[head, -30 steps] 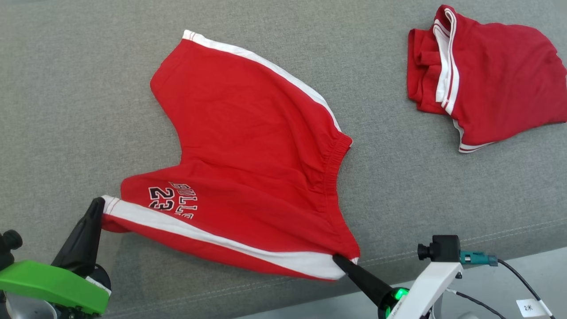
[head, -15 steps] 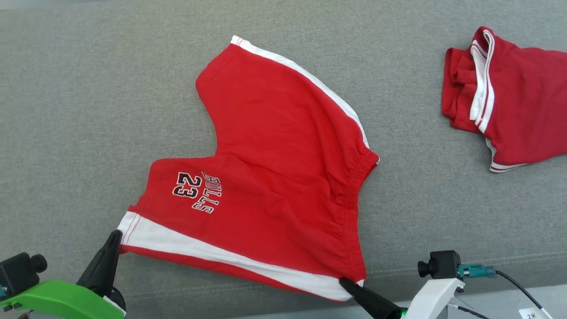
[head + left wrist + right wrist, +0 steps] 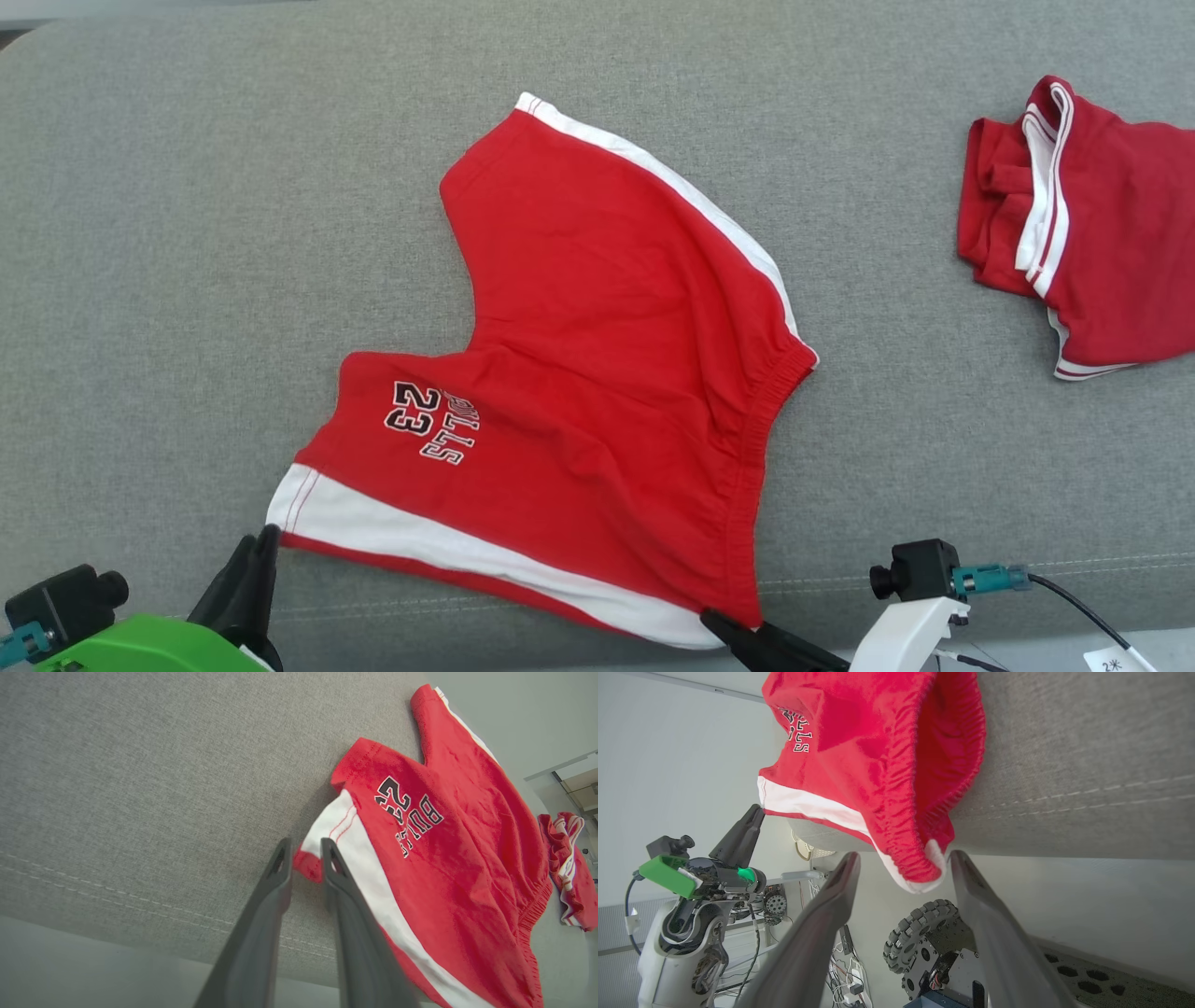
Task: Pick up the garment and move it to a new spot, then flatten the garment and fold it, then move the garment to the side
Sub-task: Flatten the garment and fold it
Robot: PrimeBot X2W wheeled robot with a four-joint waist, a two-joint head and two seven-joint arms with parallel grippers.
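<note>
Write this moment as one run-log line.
shorts: spread on grey cushion | left hand: open, at leg hem | right hand: open, around waistband corner

Wide bare stretch of grey fabric surface [image 3: 168, 233] lay left of red shorts [image 3: 597, 373]. Clear strip ran between shorts and second red garment [image 3: 1092, 252]. Near edge crowded: left gripper [image 3: 259, 551] and right gripper [image 3: 903, 858] at shorts' corners.
</note>
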